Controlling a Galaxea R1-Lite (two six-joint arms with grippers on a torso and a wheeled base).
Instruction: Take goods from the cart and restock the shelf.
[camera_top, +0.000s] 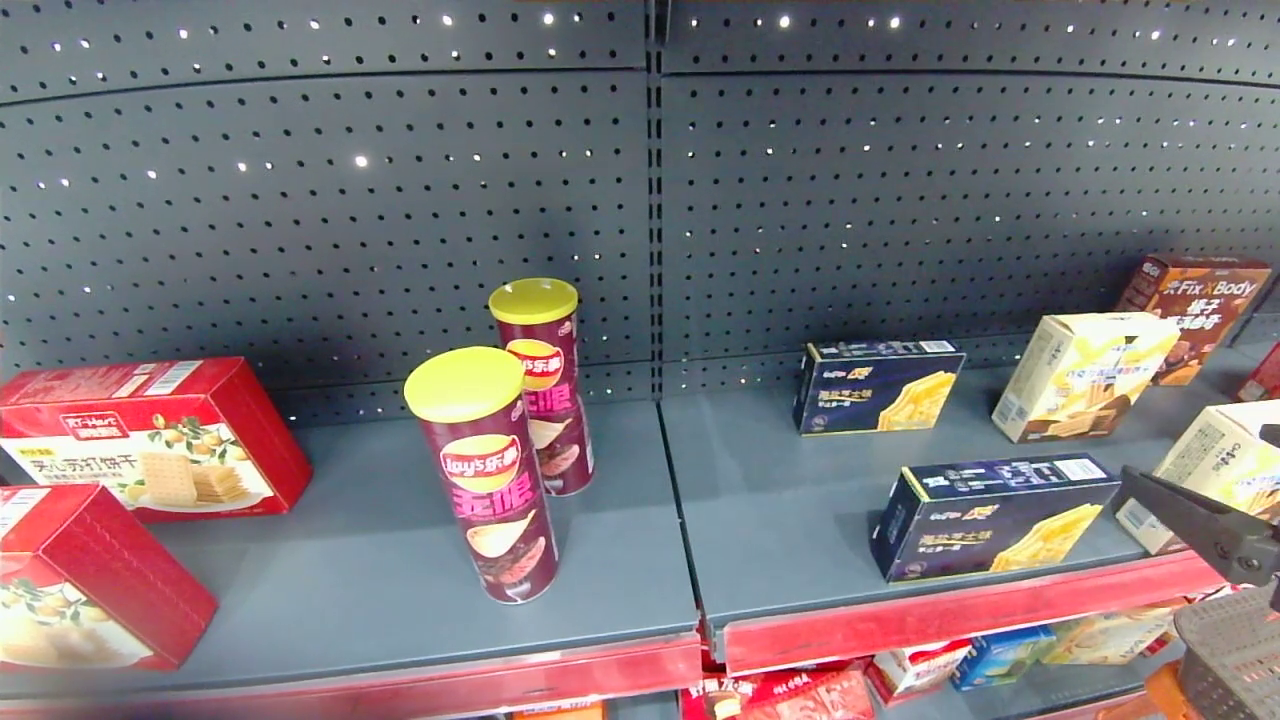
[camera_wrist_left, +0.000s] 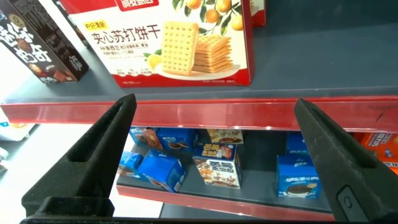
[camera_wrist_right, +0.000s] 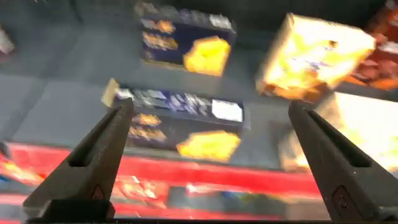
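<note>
My right gripper (camera_wrist_right: 210, 106) is open and holds nothing. It hovers just in front of the shelf's red front edge (camera_wrist_right: 249, 177), facing a dark blue box (camera_wrist_right: 180, 118) that lies near that edge. One of its fingers (camera_top: 1185, 518) shows at the right of the head view, beside that same dark blue box (camera_top: 1000, 515). My left gripper (camera_wrist_left: 214, 102) is also open and holds nothing. It is level with the red shelf edge (camera_wrist_left: 205, 115), below a red cracker box (camera_wrist_left: 180, 40). A grey mesh cart basket (camera_top: 1235, 650) shows at the lower right.
Two maroon chip cans (camera_top: 495, 475) with yellow lids stand mid-shelf. Red cracker boxes (camera_top: 150, 440) lie at the left. A second dark blue box (camera_top: 875, 385), a yellow box (camera_top: 1080, 375) and a brown box (camera_top: 1195, 300) sit farther right. Packages of various colours sit on the lower shelf.
</note>
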